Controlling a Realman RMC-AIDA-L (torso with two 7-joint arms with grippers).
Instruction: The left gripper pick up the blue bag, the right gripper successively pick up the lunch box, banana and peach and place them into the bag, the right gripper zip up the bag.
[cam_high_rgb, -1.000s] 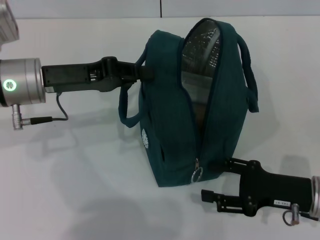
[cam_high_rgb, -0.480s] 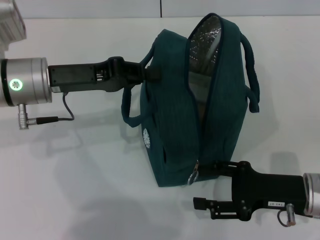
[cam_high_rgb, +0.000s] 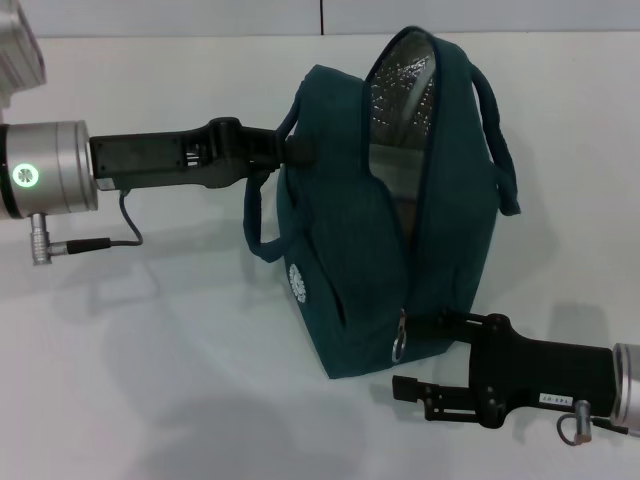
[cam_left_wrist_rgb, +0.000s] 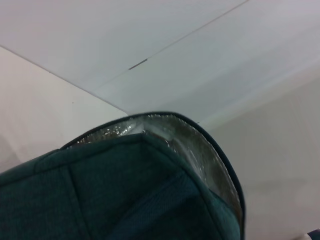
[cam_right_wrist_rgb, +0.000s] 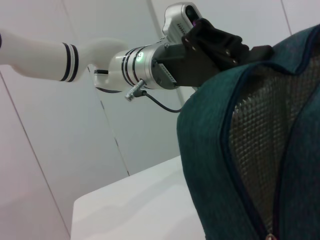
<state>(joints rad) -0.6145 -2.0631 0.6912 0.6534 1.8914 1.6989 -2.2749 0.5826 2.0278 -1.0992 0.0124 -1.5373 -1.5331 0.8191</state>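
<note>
The blue bag stands upright on the white table, its top gaping and showing silver lining. My left gripper is shut on the bag's upper left edge; the right wrist view shows it clamped on the rim. My right gripper is open at the bag's lower front corner, with the zipper pull ring hanging between its fingers. The zip is closed only near the bottom. The bag fills the lower part of the left wrist view. Lunch box, banana and peach are out of view.
The white table stretches around the bag. A grey wall seam runs behind it. The bag's two handles hang at its left and right sides.
The bag has swung and shifted slightly right with my left gripper. My right gripper moved left to the zipper pull, then drew back a little right with the bag.
</note>
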